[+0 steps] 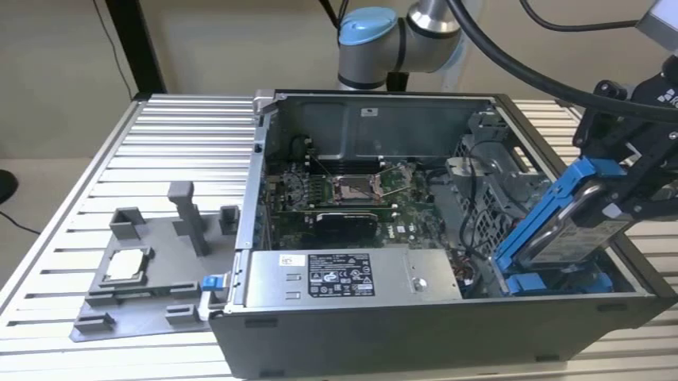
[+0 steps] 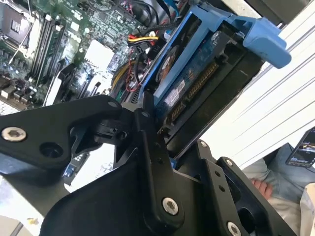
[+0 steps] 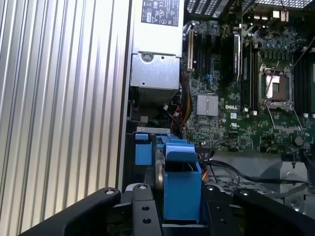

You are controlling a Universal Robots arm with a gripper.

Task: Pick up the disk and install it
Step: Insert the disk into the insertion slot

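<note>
1. The disk (image 1: pixel 567 226) hangs tilted in the open computer case (image 1: pixel 424 325), at the exterior view's right. Its lower end is inside the case and its upper end is above the rim.
2. The case sits on a ribbed metal table (image 1: pixel 159 143). The exterior view takes in the whole layout.
3. Inside, the first wrist view looks across the grey power supply (image 3: pixel 155 54) and the green motherboard (image 3: pixel 231 103).
4. On the exterior view's left lies a grey fixture plate (image 1: pixel 159 305), with a small silver chip (image 1: pixel 125 264) seated in it.
5. The gripper (image 1: pixel 623 198) is clamped on the disk's upper end. In the first wrist view the black fingers (image 3: pixel 142 211) flank the blue carrier, pressed to both sides.
6. The second wrist view catches the disk's connector edge (image 2: pixel 192 91) between the fingers.
7. In the second wrist view, a person's hand (image 2: pixel 262 187) is off beyond the table.
</note>
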